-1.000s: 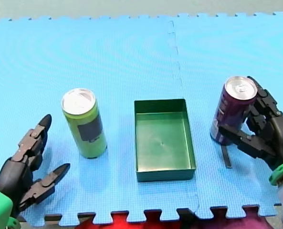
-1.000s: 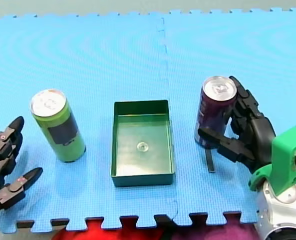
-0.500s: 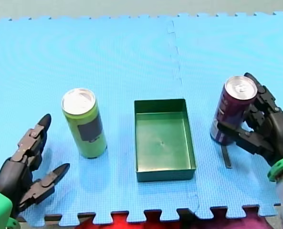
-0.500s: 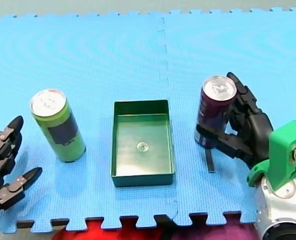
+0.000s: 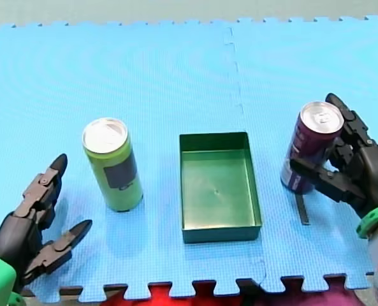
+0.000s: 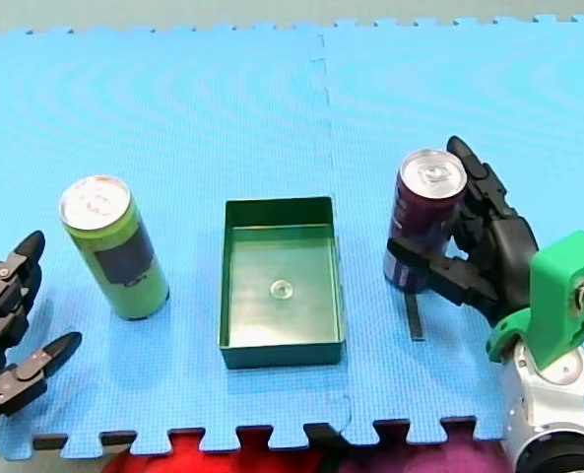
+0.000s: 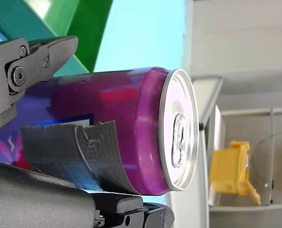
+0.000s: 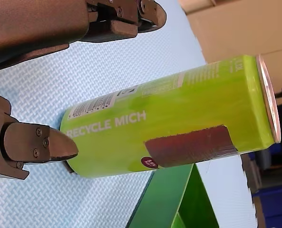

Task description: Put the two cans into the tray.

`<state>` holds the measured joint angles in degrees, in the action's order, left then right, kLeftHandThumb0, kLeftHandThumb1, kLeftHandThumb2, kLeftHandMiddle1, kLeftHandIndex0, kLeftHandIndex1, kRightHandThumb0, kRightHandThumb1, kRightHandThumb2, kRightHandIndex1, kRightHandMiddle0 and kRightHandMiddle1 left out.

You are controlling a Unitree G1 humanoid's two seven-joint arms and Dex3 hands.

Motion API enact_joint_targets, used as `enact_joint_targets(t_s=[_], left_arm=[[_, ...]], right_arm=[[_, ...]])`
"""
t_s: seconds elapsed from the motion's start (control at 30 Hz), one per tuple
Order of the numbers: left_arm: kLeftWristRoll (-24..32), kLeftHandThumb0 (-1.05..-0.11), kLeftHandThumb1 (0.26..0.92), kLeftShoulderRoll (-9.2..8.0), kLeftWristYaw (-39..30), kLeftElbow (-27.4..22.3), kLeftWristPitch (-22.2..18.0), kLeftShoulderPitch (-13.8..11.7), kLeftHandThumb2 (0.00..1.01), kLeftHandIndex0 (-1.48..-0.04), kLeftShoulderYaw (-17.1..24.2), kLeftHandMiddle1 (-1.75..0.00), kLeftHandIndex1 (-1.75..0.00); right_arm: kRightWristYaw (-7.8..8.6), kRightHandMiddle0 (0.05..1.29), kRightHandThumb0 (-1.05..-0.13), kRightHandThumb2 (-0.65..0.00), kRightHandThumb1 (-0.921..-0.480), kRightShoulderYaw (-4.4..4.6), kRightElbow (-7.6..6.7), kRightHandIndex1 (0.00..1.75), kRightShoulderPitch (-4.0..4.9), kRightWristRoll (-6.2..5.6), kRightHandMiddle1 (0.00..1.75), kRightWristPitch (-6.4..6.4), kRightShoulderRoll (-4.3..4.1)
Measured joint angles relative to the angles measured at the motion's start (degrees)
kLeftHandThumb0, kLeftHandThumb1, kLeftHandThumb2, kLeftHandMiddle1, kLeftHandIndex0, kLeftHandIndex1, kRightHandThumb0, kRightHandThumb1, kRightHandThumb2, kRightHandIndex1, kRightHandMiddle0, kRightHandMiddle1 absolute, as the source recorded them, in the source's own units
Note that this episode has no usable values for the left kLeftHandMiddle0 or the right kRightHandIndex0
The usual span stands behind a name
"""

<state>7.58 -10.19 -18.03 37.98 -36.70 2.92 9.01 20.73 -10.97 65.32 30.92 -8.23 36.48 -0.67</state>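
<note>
Purple metal can (image 5: pixel 305 148) between right hand's open fingers; left hand (image 5: pixel 30 228) front-left.

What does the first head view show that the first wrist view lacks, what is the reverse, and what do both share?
The head view adds the green can standing left of the tray, and the left hand, open, at the mat's near left corner. The wrist view adds a yellow object in the background. Both: the purple can between the right hand's open fingers, the green tray and the blue mat.
</note>
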Motion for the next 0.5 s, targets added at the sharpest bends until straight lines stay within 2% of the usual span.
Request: enact_joint_targets(t_s=[0.5], left_arm=[[0.1,-1.048,0.921,-0.04,-0.2,-0.4,0.2,-0.2,0.30,-0.12,0.1,0.00,0.00]], right_arm=[[0.57,0.16,-1.048,-0.001,-0.779,-0.69,1.30,0.01,0.48,-0.21,0.00,-0.26,-0.20]])
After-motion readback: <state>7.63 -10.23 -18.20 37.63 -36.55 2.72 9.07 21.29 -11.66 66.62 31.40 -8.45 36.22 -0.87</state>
